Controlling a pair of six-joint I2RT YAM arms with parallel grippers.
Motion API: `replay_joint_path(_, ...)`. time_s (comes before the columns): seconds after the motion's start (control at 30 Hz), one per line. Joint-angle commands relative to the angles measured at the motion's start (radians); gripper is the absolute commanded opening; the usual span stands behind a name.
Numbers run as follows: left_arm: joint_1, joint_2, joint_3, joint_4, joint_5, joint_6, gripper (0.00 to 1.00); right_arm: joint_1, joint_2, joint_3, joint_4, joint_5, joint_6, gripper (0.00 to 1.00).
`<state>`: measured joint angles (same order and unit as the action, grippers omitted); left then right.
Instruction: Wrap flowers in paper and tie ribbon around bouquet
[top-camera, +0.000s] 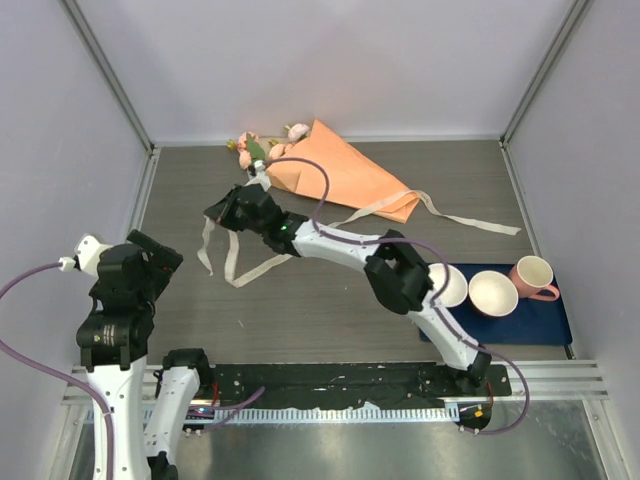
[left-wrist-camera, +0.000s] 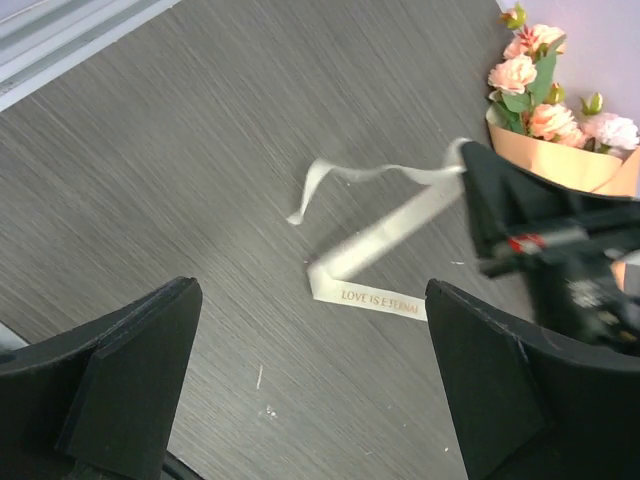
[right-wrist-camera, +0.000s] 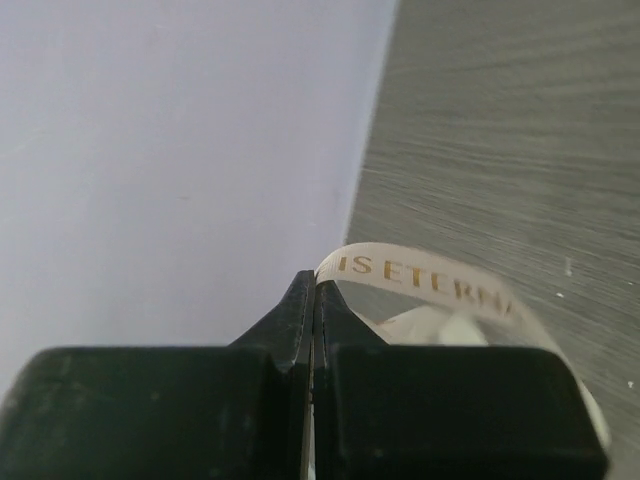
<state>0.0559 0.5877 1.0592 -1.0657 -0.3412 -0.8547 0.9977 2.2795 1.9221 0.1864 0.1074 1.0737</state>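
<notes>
The bouquet lies at the back of the table: an orange paper (top-camera: 345, 172) cone with pink flowers (top-camera: 262, 148) at its wide left end. The cream ribbon (top-camera: 236, 266) trails from the cone's narrow end and loops over the table left of centre. My right gripper (top-camera: 222, 212) sits just front-left of the blooms, shut on the ribbon (right-wrist-camera: 430, 282), which curls out of its tips (right-wrist-camera: 314, 282). My left gripper (left-wrist-camera: 312, 300) hovers open over bare table, short of the printed ribbon (left-wrist-camera: 378, 238). The flowers (left-wrist-camera: 545, 100) and the right gripper (left-wrist-camera: 510, 215) show at the upper right of the left wrist view.
Two white bowls (top-camera: 493, 293) (top-camera: 449, 284) and a pink mug (top-camera: 533, 277) stand on a dark blue mat (top-camera: 505, 325) at the right front. One ribbon end (top-camera: 480, 224) stretches right toward the wall. Grey walls close in the table at the back and sides.
</notes>
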Motion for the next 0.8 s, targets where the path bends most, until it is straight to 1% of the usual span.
replay_joint_path(0.0,0.004,0.018,0.004,-0.005,-0.067,0.020,1.00,0.015,0.207,0.294,-0.028,-0.049,0.106,0.01)
replay_joint_path(0.03,0.005,0.018,0.001,0.007,-0.062,0.034,1.00,0.018,0.272,0.381,-0.083,-0.075,0.101,0.04)
replay_joint_path(0.07,0.005,0.020,-0.002,0.027,-0.065,0.060,1.00,0.018,0.361,0.625,-0.120,-0.189,0.098,0.07)
replay_joint_path(0.1,0.005,0.023,-0.002,0.030,-0.076,0.086,1.00,0.013,0.436,0.753,-0.163,-0.225,0.098,0.10)
replay_joint_path(0.13,0.005,0.026,0.005,0.035,-0.082,0.103,1.00,0.004,0.525,0.847,-0.218,-0.263,0.097,0.15)
replay_joint_path(0.17,0.005,0.026,0.010,0.048,-0.088,0.123,1.00,-0.007,0.526,0.863,-0.200,-0.312,0.097,0.43)
replay_joint_path(0.2,0.005,0.026,0.013,0.061,-0.093,0.140,1.00,-0.022,0.503,0.801,-0.193,-0.421,0.097,0.54)
replay_joint_path(0.23,0.005,0.026,0.007,0.081,-0.073,0.181,1.00,-0.059,0.397,0.611,-0.129,-0.454,0.065,0.61)
replay_joint_path(0.27,0.005,0.032,-0.001,0.136,-0.044,0.209,1.00,-0.076,0.340,0.513,-0.127,-0.471,0.031,0.68)
replay_joint_path(0.3,0.005,0.061,-0.011,0.156,-0.015,0.227,1.00,-0.094,0.266,0.420,-0.136,-0.469,-0.010,0.72)
replay_joint_path(0.33,0.005,0.082,-0.028,0.165,0.031,0.227,1.00,-0.114,0.205,0.284,-0.221,-0.451,-0.076,0.77)
replay_joint_path(0.37,0.004,0.109,-0.039,0.180,0.054,0.218,1.00,-0.148,0.081,0.228,-0.278,-0.421,-0.203,0.82)
replay_joint_path(0.4,0.005,0.180,-0.050,0.197,0.098,0.211,1.00,-0.171,0.027,0.177,-0.330,-0.391,-0.259,0.82)
replay_joint_path(0.43,0.005,0.217,-0.079,0.214,0.198,0.204,1.00,-0.192,-0.024,0.126,-0.411,-0.346,-0.296,0.82)
replay_joint_path(0.47,0.005,0.269,-0.093,0.249,0.259,0.174,1.00,-0.247,-0.125,0.039,-0.451,-0.322,-0.341,0.82)
replay_joint_path(0.5,0.005,0.317,-0.102,0.262,0.310,0.154,1.00,-0.275,-0.171,-0.001,-0.497,-0.287,-0.363,0.82)
replay_joint_path(0.53,0.005,0.422,-0.116,0.269,0.431,0.142,1.00,-0.301,-0.220,-0.067,-0.596,-0.178,-0.380,0.82)
replay_joint_path(0.57,0.005,0.469,-0.123,0.303,0.477,0.114,1.00,-0.335,-0.263,-0.098,-0.643,-0.128,-0.400,0.82)
replay_joint_path(0.6,0.004,0.509,-0.134,0.323,0.516,0.102,1.00,-0.400,-0.344,-0.132,-0.678,-0.062,-0.405,0.82)
replay_joint_path(0.63,0.001,0.581,-0.146,0.338,0.543,0.086,0.99,-0.451,-0.377,-0.197,-0.735,-0.028,-0.393,0.82)
replay_joint_path(0.67,-0.020,0.598,-0.154,0.366,0.516,0.051,0.98,-0.500,-0.406,-0.234,-0.751,-0.020,-0.379,0.82)
replay_joint_path(0.7,-0.033,0.612,-0.165,0.381,0.490,0.031,0.99,-0.616,-0.464,-0.270,-0.760,-0.032,-0.345,0.82)
replay_joint_path(0.73,-0.044,0.620,-0.191,0.395,0.460,0.011,0.99,-0.669,-0.486,-0.349,-0.751,-0.046,-0.330,0.84)
replay_joint_path(0.77,-0.047,0.623,-0.208,0.423,0.408,-0.010,1.00,-0.721,-0.506,-0.385,-0.745,-0.079,-0.316,0.84)
